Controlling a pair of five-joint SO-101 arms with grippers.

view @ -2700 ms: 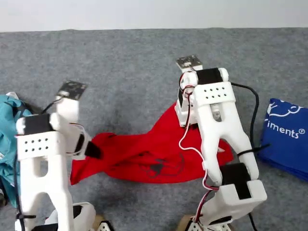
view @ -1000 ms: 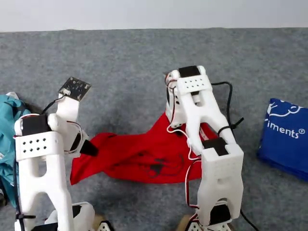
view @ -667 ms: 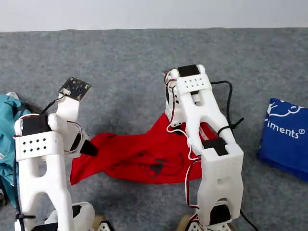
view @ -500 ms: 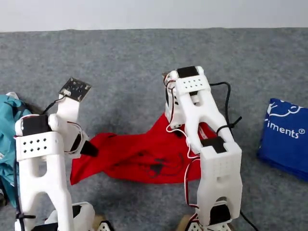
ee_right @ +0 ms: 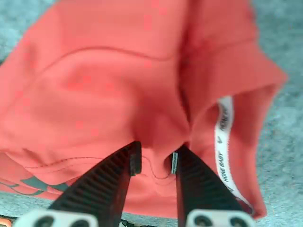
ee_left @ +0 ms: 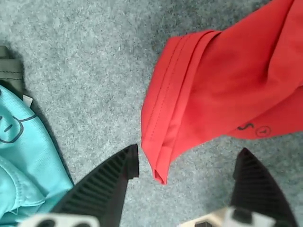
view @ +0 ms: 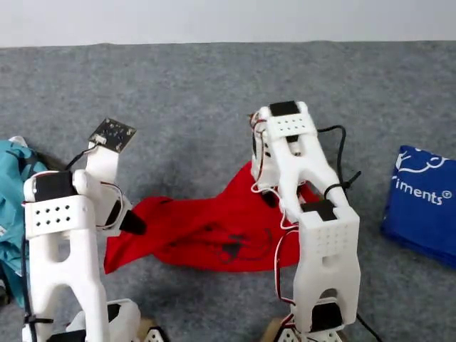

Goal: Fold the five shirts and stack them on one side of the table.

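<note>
While our left arm has kept its place at the near left of the table, our right arm has lowered its gripper toward the table over the last few seconds. Our left gripper (ee_left: 182, 184) stands wide open, with one finger on each side of the hemmed end of the red shirt (view: 206, 231). As far as we can tell, it is not touching the cloth. Our right gripper (ee_right: 154, 163) is part open at a bunched fold of that shirt close to the neck label, not yet closed on the cloth.

For all the right arm's motion, the red shirt lies much as it did. It is crumpled in a long strip across the middle of the grey table (view: 178, 85), between the two arms. We judge that the hold is not yet made and the spreading has not begun.

Out to the sides, a teal shirt (view: 8, 192) is heaped at the left edge. A folded blue shirt (view: 424, 203) lies at the right edge, well apart from the red one.
</note>
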